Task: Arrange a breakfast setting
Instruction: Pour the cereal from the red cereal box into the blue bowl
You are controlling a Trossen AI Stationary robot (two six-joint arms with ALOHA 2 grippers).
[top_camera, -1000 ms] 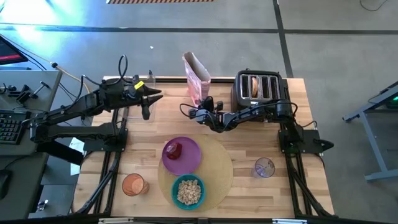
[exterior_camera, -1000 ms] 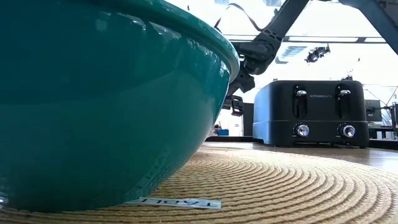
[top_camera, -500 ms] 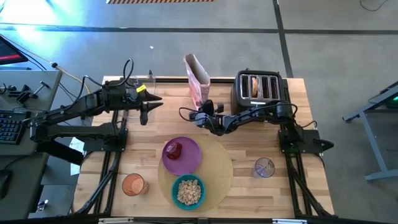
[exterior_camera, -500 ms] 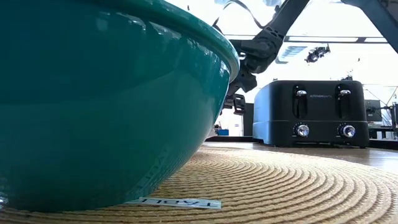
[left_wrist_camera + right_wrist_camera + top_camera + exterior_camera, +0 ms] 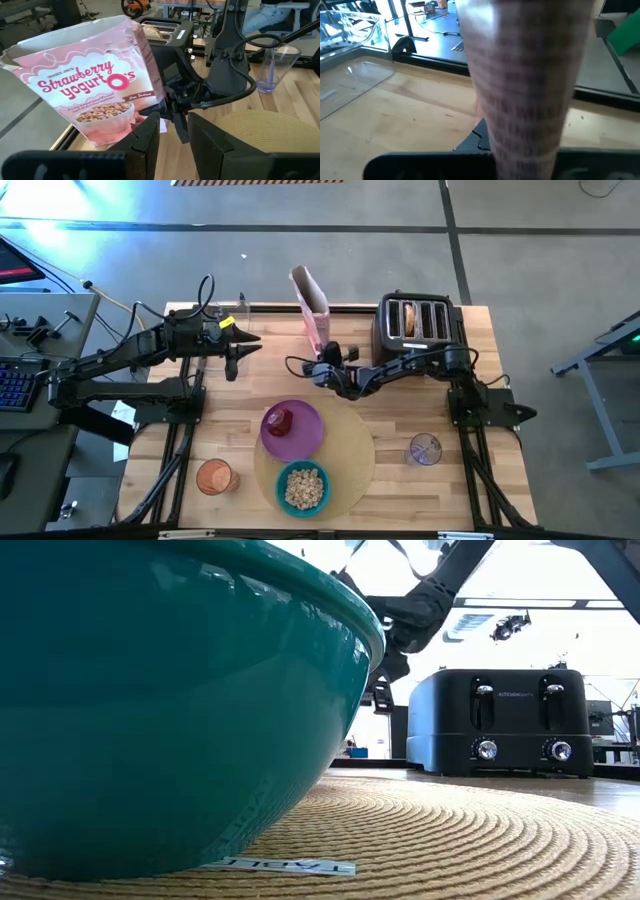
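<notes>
Right gripper [image 5: 322, 367] clenched on the cereal box [image 5: 309, 305].
Only the left wrist view shows the box's front; left gripper [image 5: 233, 360] waits at ten o'clock, slightly parted.

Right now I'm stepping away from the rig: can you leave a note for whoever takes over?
Right gripper is shut on the cereal box, holding it near its base at the back of the table.
Left gripper hangs empty over the back left.
On the mat: purple plate with red fruit, teal bowl with cereal.
Orange cup sits left of the mat, clear glass right.
One bagel half is in the toaster.
Left: set the box down, plate the bagel. No spoon in view.
</notes>
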